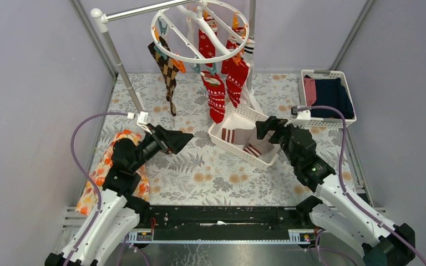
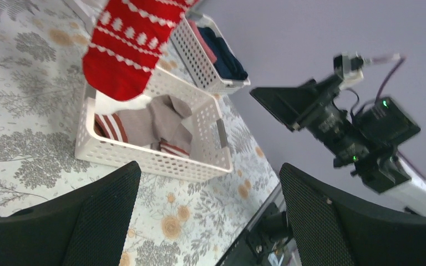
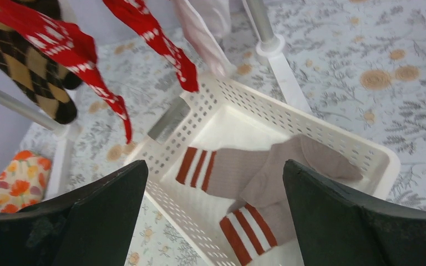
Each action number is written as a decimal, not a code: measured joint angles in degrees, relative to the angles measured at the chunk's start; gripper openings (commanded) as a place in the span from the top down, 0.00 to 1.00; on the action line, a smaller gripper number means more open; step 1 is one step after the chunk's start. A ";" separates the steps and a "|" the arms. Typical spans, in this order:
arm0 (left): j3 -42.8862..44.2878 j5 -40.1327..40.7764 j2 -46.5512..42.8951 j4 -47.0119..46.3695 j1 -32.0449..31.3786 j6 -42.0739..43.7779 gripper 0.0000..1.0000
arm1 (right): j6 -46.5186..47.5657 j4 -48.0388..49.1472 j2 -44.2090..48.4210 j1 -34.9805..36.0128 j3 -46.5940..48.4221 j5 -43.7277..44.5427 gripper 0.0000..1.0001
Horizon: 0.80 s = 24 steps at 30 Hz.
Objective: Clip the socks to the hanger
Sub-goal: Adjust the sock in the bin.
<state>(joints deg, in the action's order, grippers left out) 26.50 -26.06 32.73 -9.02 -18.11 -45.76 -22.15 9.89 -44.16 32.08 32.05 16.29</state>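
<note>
The round white hanger [image 1: 199, 32] hangs at the back from a grey pole, with red Christmas socks [image 1: 216, 95] and a brown argyle sock [image 1: 168, 72] clipped to it. Two taupe-grey socks with red-striped cuffs [image 1: 249, 138] lie in a white slatted basket [image 1: 224, 141]; they show in the right wrist view as the striped socks [image 3: 266, 177] and in the left wrist view as the same socks [image 2: 155, 124]. My right gripper [image 1: 265, 128] is open just above the basket, over those socks. My left gripper [image 1: 184, 138] is open above the table, left of the basket, holding nothing.
A second white basket [image 1: 348, 97] with folded navy and pink clothes stands at the back right. An orange floral cloth [image 1: 102, 169] lies at the left under my left arm. The pole's upright [image 1: 123, 72] stands at the back left.
</note>
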 measured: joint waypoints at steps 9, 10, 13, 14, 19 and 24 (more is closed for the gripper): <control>5.73 13.64 3.54 11.74 -15.72 9.51 0.01 | -0.02 -11.85 -23.06 0.00 13.05 3.50 0.00; 5.73 15.06 3.96 12.59 -16.20 10.29 0.01 | 0.04 -12.83 -25.22 -0.09 14.08 3.67 0.00; 5.60 19.30 5.55 14.88 -16.74 12.81 0.01 | 0.28 -15.06 -30.91 -1.09 16.57 3.76 0.02; 5.38 20.50 5.75 15.52 -16.72 13.53 0.01 | 0.33 -15.32 -32.02 -1.53 16.92 3.72 0.03; 3.65 25.07 4.70 16.48 -16.74 15.74 0.01 | 0.48 -15.58 -37.11 -5.70 18.53 2.19 0.12; 2.36 26.97 2.38 16.37 -16.74 16.13 0.01 | 0.87 -15.41 -41.83 -9.22 20.20 -0.57 0.18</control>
<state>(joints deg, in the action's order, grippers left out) 28.86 0.91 35.11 7.35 -34.85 -29.63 -21.28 -5.52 -86.00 22.85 52.25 15.73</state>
